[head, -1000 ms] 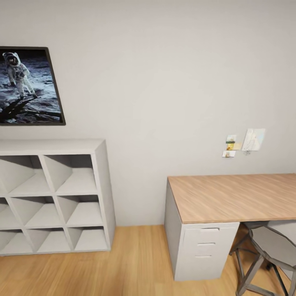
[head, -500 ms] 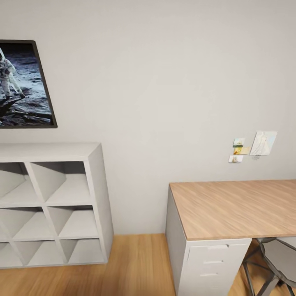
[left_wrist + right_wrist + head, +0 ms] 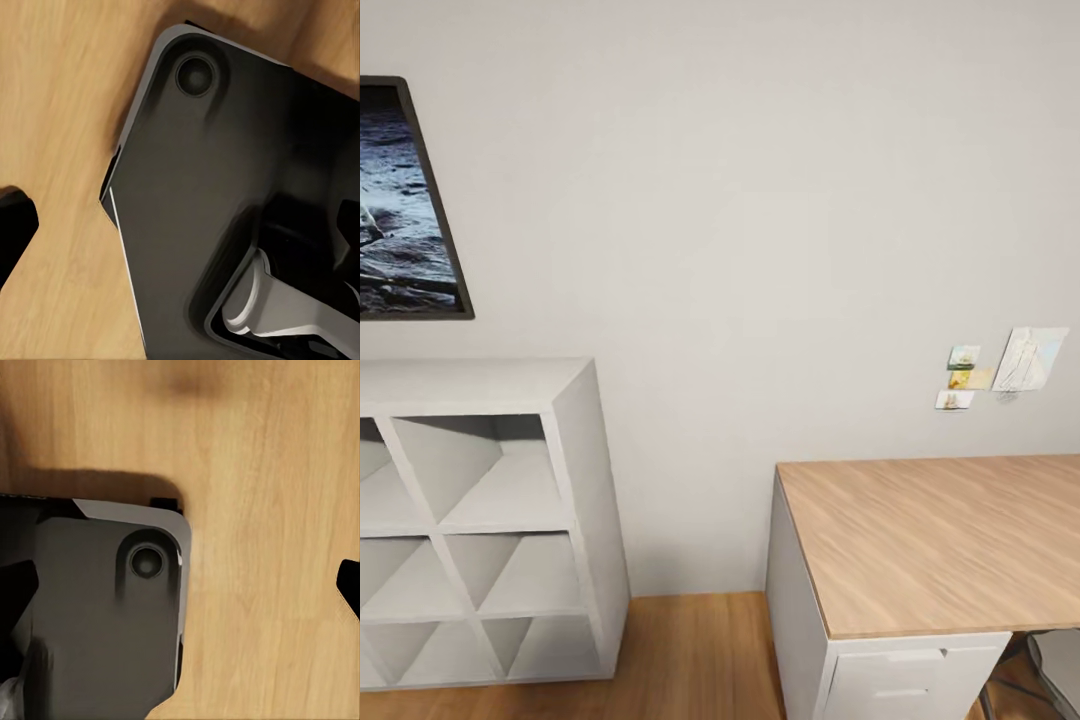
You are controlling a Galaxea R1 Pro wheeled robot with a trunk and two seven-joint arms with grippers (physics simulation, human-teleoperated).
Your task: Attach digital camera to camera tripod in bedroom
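Evidently the robot is on its way through the room, hunting for the task's things: no digital camera or camera tripod can be found in these pictures, so where they stand cannot be told from here.

The head view faces a plain white wall (image 3: 760,200). Along it stand one white cube shelf unit with open compartments (image 3: 480,520), one wood-topped table with a white drawer cabinet (image 3: 930,540), and one dark-framed photograph of a grey, rocky ground (image 3: 405,200) hung above the shelf. Three small coloured cards (image 3: 963,377) and one pale sheet of paper (image 3: 1028,360) are pinned to the wall above the table. A sliver of a grey chair (image 3: 1055,655) peeks out beside the drawer cabinet. The table top is bare.

Each wrist view looks down on light wood flooring (image 3: 262,472) with a corner of the robot's dark grey base plate (image 3: 225,172) below the pincer. A black fingertip (image 3: 13,225) of the left pincer juts in at the frame's edge, and a black fingertip (image 3: 349,585) of the right pincer does likewise; how wide either pincer stands I cannot tell, though nothing is seen held between the fingers.

The step in hand, I judge, is searching. The next move calls for turning or driving on until camera and tripod come into sight, then approaching the camera first.
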